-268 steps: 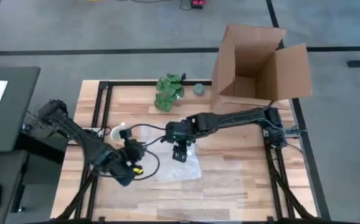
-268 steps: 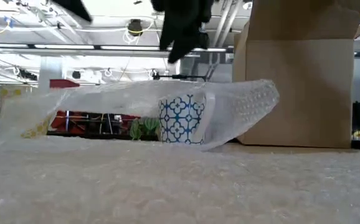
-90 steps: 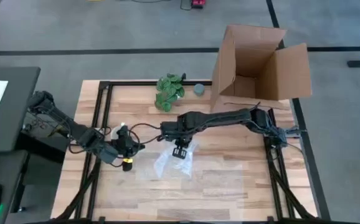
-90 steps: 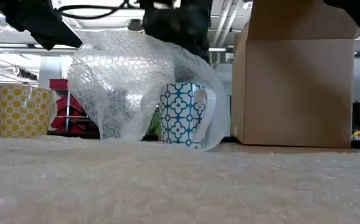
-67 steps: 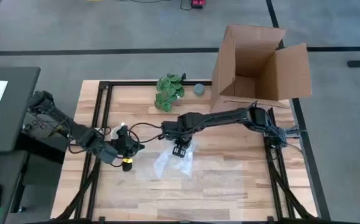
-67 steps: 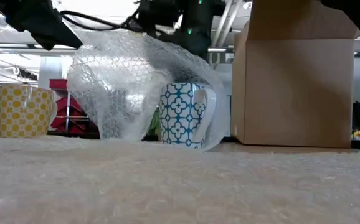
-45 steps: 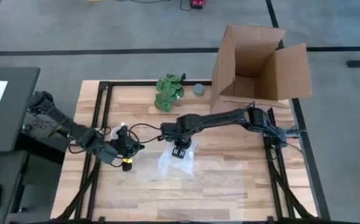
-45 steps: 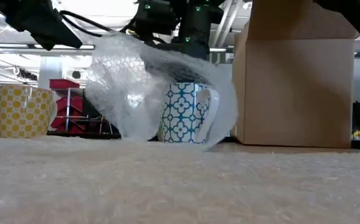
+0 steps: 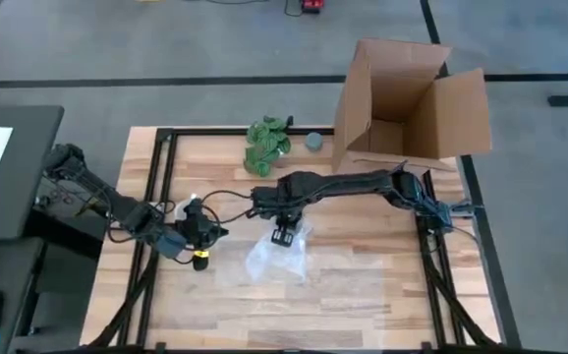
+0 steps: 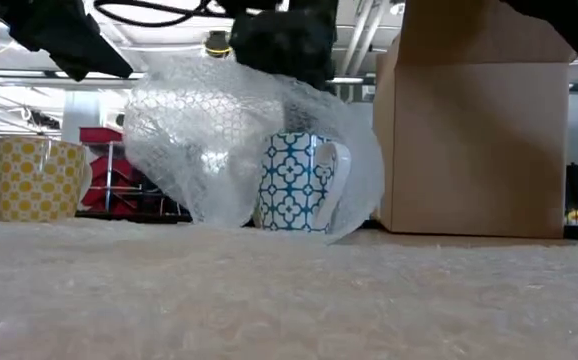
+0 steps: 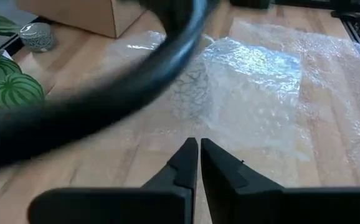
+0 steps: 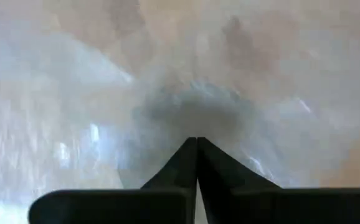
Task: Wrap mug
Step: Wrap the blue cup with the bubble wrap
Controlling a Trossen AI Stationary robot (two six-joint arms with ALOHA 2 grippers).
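One right pincer (image 9: 283, 236) seemingly pinches wrap (image 10: 219, 130) over mug (image 10: 294, 183).

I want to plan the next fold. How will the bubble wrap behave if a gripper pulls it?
The bubble wrap is probably floppy and light: it drapes over the mug. It looks thin, so it may slip or spring back once released.

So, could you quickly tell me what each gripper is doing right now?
Left gripper: shut, holding nothing.
Right gripper: shut on the bubble wrap over the mug.
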